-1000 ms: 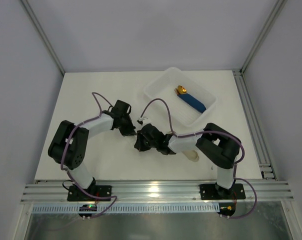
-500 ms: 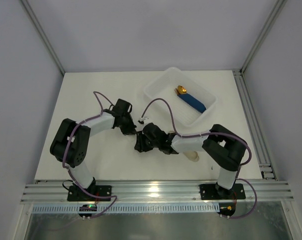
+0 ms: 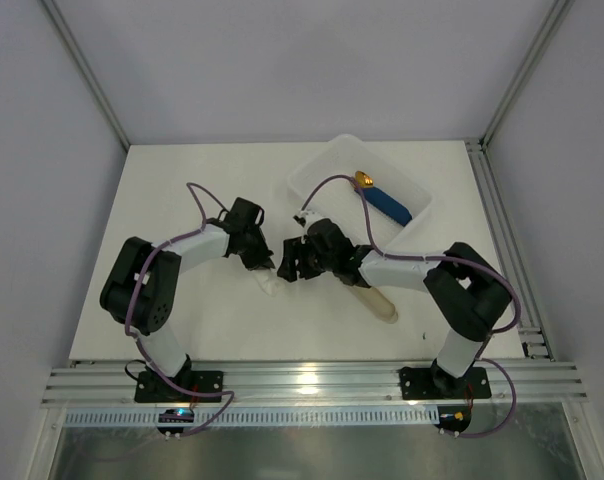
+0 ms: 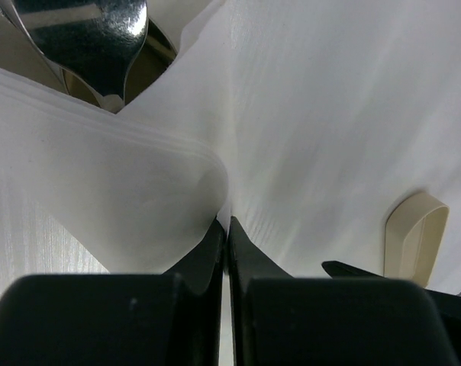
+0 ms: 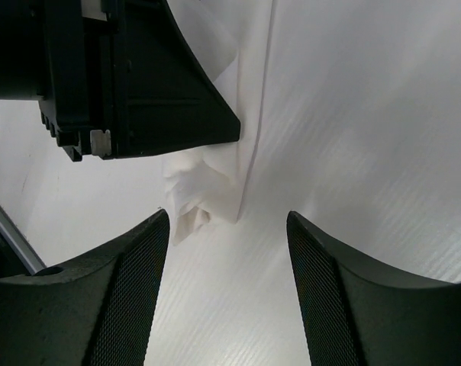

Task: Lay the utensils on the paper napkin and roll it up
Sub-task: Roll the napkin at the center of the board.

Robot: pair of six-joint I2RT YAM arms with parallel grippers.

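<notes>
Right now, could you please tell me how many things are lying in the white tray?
1: a blue-handled, gold-tipped piece lies diagonally in the tray, toward its right side. The right arm covers the tray's near edge, so something small could be hidden.

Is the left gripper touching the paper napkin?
Touching. The left wrist view shows the left gripper pinched shut on a fold of the paper napkin.

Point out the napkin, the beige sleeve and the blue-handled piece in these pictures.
napkin [image 4: 139,183], left wrist view, on the pinched fold.
beige sleeve [image 3: 379,303], top view, on its middle.
blue-handled piece [image 3: 387,207], top view, on the blue handle.
</notes>
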